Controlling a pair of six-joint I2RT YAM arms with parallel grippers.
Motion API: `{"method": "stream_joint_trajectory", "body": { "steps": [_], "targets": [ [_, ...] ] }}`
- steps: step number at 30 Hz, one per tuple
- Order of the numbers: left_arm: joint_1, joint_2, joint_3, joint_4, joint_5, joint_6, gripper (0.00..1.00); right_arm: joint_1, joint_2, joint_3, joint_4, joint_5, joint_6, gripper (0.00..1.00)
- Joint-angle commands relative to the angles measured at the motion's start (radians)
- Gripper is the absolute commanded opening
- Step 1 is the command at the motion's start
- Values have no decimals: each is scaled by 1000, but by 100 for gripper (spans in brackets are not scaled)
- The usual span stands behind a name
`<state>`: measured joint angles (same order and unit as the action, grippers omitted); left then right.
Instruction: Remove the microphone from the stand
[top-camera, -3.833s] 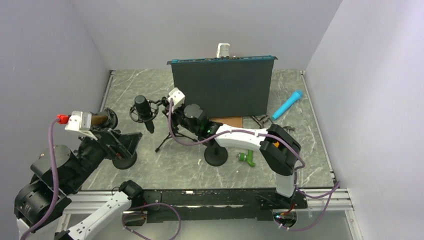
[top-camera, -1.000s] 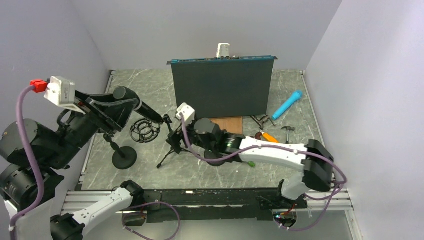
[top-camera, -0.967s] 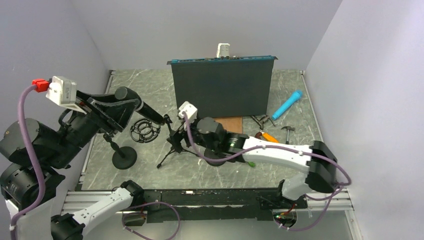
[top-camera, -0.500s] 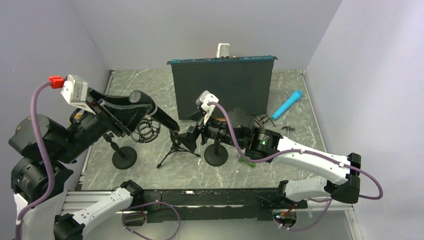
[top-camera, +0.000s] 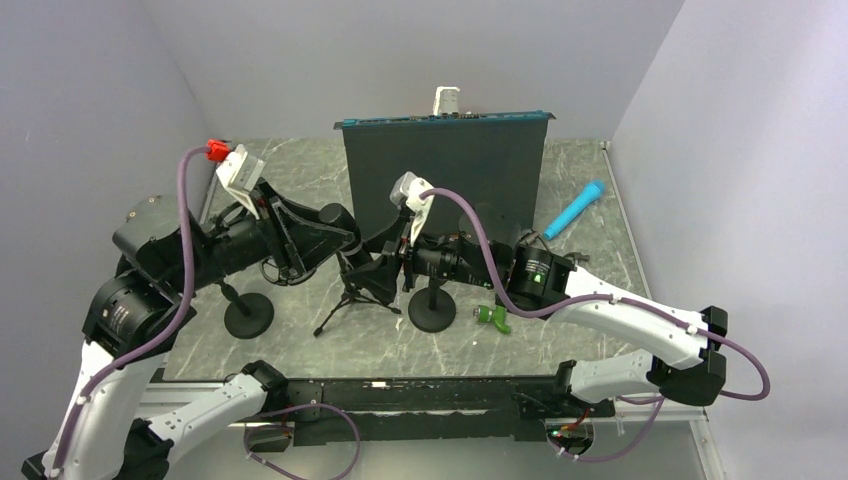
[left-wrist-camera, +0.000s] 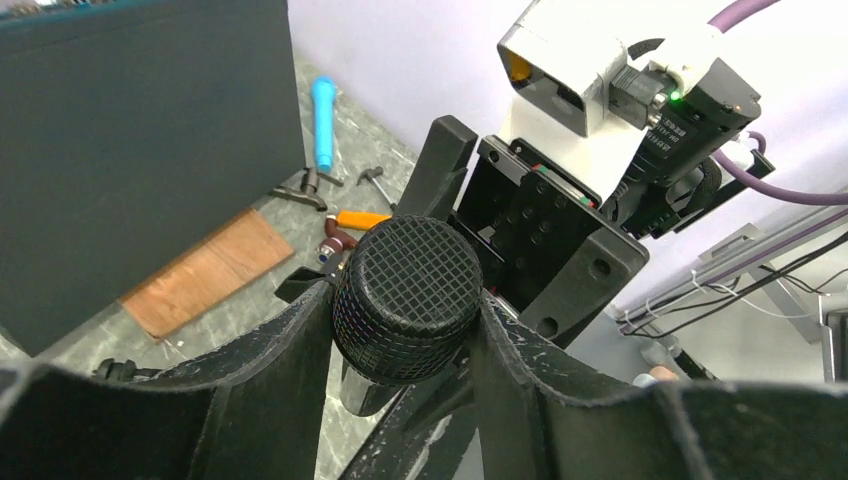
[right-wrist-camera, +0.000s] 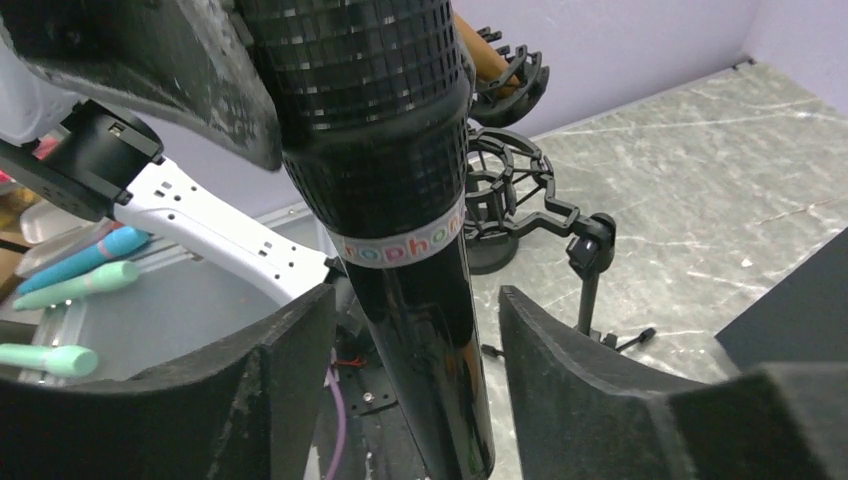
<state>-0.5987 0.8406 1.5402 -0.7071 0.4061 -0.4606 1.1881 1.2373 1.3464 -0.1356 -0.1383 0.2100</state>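
Observation:
The black microphone (top-camera: 338, 217) is off its stand and held in the air, with my left gripper (top-camera: 318, 238) shut on its mesh head (left-wrist-camera: 410, 295). Its glossy body (right-wrist-camera: 425, 340) hangs between the fingers (right-wrist-camera: 285, 385) of my right gripper (top-camera: 385, 268). These stand open, with a gap showing on each side of the body. The stand's tripod (top-camera: 343, 298) is on the table below. Its empty ring-shaped shock mount (right-wrist-camera: 510, 195) shows behind the microphone in the right wrist view. In the top view the left arm partly hides it.
Two black round-base stands (top-camera: 248, 318) (top-camera: 432, 312) flank the tripod. A dark upright panel (top-camera: 445, 185) stands behind, with a wooden board (left-wrist-camera: 205, 270) at its foot. A blue cylinder (top-camera: 575, 210), small hand tools (top-camera: 525, 240) and a green part (top-camera: 492, 318) lie to the right.
My left arm has carried the microphone to the right, away from the shock mount and into the right gripper's jaws. Those jaws have opened around its body.

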Motion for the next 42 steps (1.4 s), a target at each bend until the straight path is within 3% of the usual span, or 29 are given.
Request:
{"method": "stream_joint_trajectory", "body": {
  "steps": [1,9,12,13,16,19,22,27,31,37,39,42],
  "targets": [
    [1,-14,-1,78,51,-24,0,0,-11,11,13,-22,30,59],
    [1,-12,-18,113,76,-39,0,-1,-41,-32,44,3,53,41],
    [1,-11,-15,118,72,-44,0,-1,-45,-30,43,3,62,30],
    [1,-11,-14,117,71,-45,7,-1,-46,-28,42,-1,63,26],
    [1,-14,-9,99,57,-31,48,-1,-57,-37,49,11,62,15],
    [1,-37,-13,83,1,-19,83,-1,-66,-22,18,50,47,8],
    [1,-59,-8,62,-39,6,96,0,-89,-6,-22,99,8,3],
    [1,-90,1,8,-127,36,99,-1,-159,6,-90,339,-76,0],
    [1,-113,-20,1,-144,43,99,-3,-217,-9,-132,689,-147,0],
    [1,-138,-41,-21,-189,46,99,-53,-331,-151,-22,1168,-294,0],
    [1,-137,-42,-32,-197,47,99,-147,-356,-196,-21,1202,-277,0],
    [1,-139,-62,-22,-197,33,99,-435,-355,-213,-148,1030,-120,0]
  ]
}}
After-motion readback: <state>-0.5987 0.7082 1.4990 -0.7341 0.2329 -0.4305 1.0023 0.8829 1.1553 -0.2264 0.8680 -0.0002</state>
